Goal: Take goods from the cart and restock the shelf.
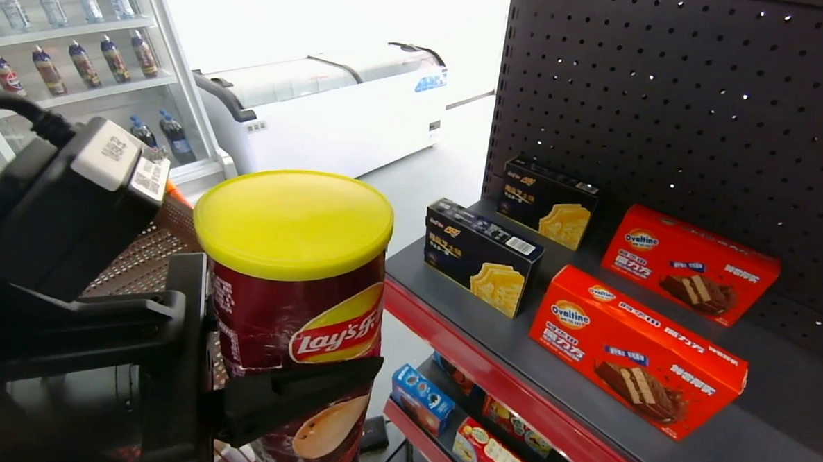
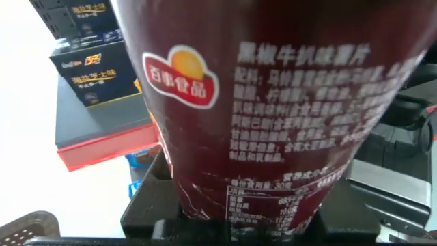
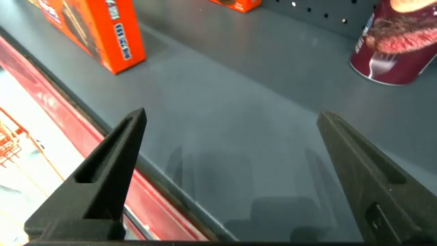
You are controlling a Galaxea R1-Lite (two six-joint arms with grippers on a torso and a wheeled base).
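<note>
While the left gripper (image 1: 246, 363) clamps the can (image 1: 291, 274) upright, it should clear the shelf (image 1: 777, 441) lip rightward, then land on bare deck. Right gripper (image 3: 232, 119) hangs wide, empty.

I log: can (image 1: 290, 309) upright in left gripper (image 1: 252, 370), left of shelf (image 1: 778, 414), cart (image 1: 147, 247) behind it | shelf's left end: near cracker box (image 1: 480, 255), far cracker box (image 1: 548, 202) behind it | right of them: near wafer box (image 1: 639, 348), far wafer box (image 1: 691, 264) | lower shelf (image 1: 413, 431) beneath, packs (image 1: 421, 398) on it | freezer (image 1: 333, 109) far behind.
</note>
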